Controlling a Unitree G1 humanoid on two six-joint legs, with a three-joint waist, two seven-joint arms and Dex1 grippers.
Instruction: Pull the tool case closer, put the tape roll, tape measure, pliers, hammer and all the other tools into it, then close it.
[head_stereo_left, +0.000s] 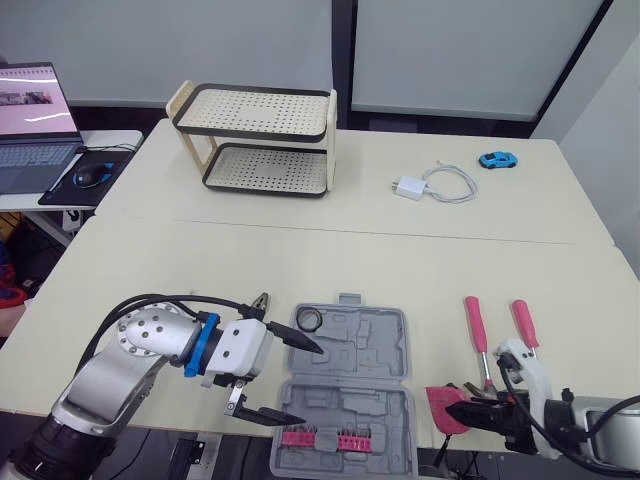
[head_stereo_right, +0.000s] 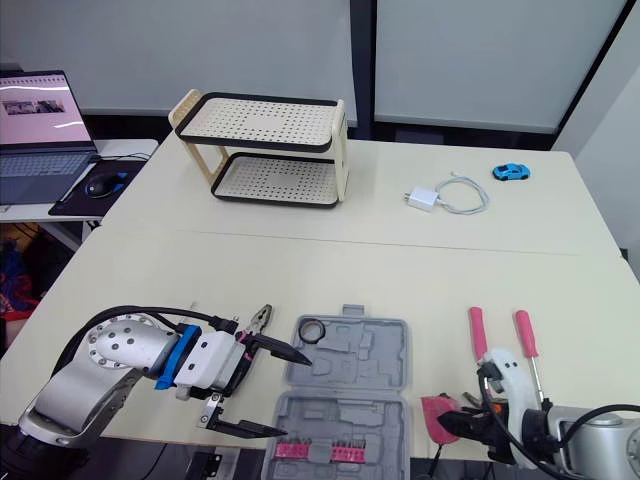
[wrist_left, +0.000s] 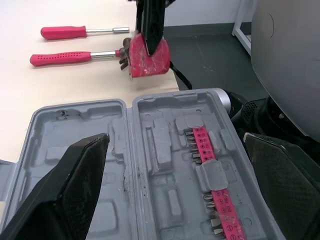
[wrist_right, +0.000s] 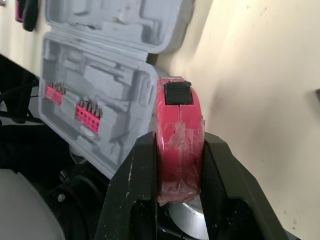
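The right tool (wrist_right: 179, 150) clamps the tape measure (wrist_right: 179, 117) by its flat sides, hard, compact and likely slick, just beside the open case (head_stereo_left: 350, 350) at the worktop's (head_stereo_left: 300, 260) near edge; the left tool (head_stereo_left: 308, 383) gapes wide.

Cream table (head_stereo_left: 330, 255), two tops butted along a seam running left to right. On the far top: a two-tier rack (head_stereo_left: 255, 112) with perforated cream shelves edged in black (both shelves bare), standing towards the left; a white charger (head_stereo_left: 408, 187) with its looped cable (head_stereo_left: 473, 185), towards the right; a small blue toy car (head_stereo_left: 497, 160), just beyond the cable. On a separate white desk (head_stereo_left: 112, 138) at far left: an open laptop (head_stereo_left: 30, 130), screen lit, and a dark mouse (head_stereo_left: 88, 176) resting on a black mouse pad (head_stereo_left: 62, 194) beside it.
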